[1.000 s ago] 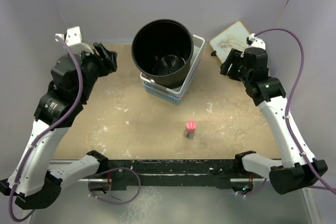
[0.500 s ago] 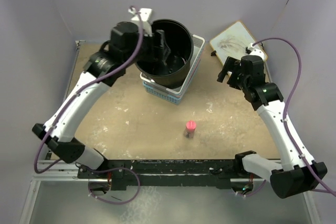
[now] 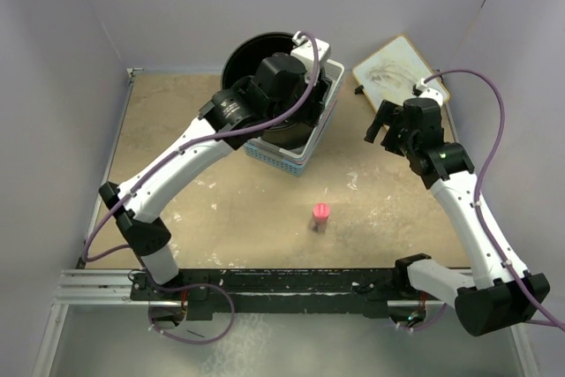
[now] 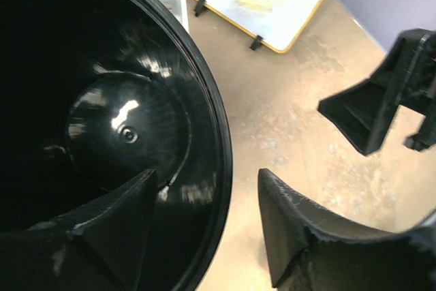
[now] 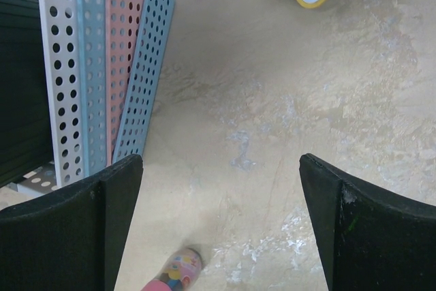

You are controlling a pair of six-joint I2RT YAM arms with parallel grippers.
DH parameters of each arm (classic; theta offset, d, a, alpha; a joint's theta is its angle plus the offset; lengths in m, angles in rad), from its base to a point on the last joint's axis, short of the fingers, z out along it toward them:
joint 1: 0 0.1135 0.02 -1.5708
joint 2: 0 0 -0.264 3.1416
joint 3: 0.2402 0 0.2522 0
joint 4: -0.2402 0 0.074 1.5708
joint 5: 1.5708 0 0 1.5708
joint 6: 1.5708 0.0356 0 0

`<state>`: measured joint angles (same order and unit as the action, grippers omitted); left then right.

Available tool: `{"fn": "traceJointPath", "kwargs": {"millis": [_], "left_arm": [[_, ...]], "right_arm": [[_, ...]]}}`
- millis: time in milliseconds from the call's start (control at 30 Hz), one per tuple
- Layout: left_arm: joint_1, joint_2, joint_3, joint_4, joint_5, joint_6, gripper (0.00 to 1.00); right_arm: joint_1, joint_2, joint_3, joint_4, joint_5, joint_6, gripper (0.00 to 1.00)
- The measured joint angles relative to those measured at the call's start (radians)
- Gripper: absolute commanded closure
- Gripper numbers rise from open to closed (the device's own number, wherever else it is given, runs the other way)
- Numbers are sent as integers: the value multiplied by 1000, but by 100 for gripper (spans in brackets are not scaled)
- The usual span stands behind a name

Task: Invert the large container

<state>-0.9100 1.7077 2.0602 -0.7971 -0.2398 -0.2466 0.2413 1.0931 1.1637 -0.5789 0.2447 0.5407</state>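
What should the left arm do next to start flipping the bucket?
Probably close the left fingers on the wall of the black bucket: they stand open astride its rim, one inside, one outside, and it sits upright on the stacked baskets.

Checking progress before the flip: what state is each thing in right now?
Big black round plastic bucket: upright, mouth up, atop the baskets.
Stacked perforated plastic baskets: nested, under bucket.
Left tool: open, straddling bucket rim.
Right tool: open, empty.
Small pink-capped bottle: standing.
Yellow-framed whiteboard: scribbled on.
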Motion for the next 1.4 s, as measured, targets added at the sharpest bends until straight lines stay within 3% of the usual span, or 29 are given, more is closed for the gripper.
{"fn": "traceJointPath", "kwargs": {"millis": [133,333,667,833,1200,1400], "left_arm": [[-5,56,52,-12,-58,24,62],[-31,135,110,-59,-110,57,100],[-53,107,165,-84,-219,93,100],[-55,-148,-24,77,-286,91,100],[-59,-561,-125,349,-561,117,100],[-59,-634,-187,375,-721,125,100]], "right_arm": [[0,0,-4,0,0,3,0],[0,3,-11,0,0,6,1],[0,20,-10,1,0,6,1],[0,20,-10,1,0,6,1],[0,20,-10,19,-16,-2,2],[0,0,-58,148,-238,-59,0]]}}
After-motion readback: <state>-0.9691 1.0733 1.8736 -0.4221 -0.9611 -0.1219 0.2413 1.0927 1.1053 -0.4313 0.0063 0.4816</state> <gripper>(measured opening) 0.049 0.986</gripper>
